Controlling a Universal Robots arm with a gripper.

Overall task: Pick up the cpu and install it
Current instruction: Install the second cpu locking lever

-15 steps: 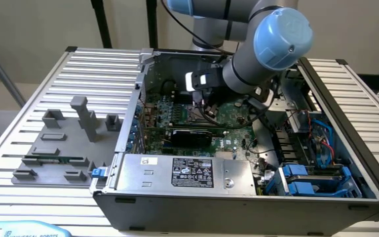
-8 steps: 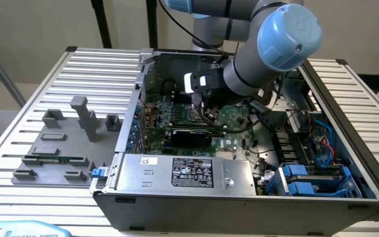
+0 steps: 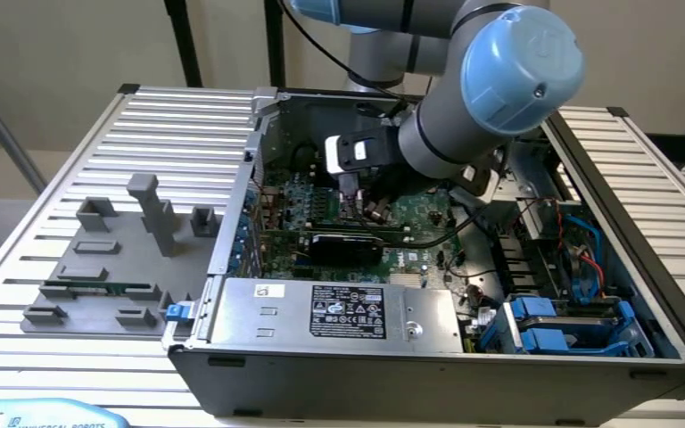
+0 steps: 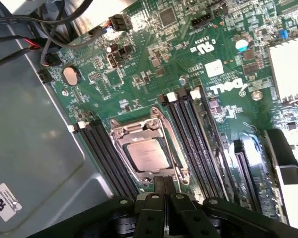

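Observation:
The cpu, a silvery square chip, lies flat inside the metal-framed socket on the green motherboard. My gripper hovers just above the socket's near edge, its dark fingers pressed together with nothing between them. In the exterior view the gripper reaches down into the open computer case, over the middle of the board. The chip itself is hidden by the arm there.
Black memory slots flank the socket on both sides. Loose cables hang near the case wall. A power supply and blue drive bays fill the case's front. A grey tray with plastic blocks sits at the exterior view's left.

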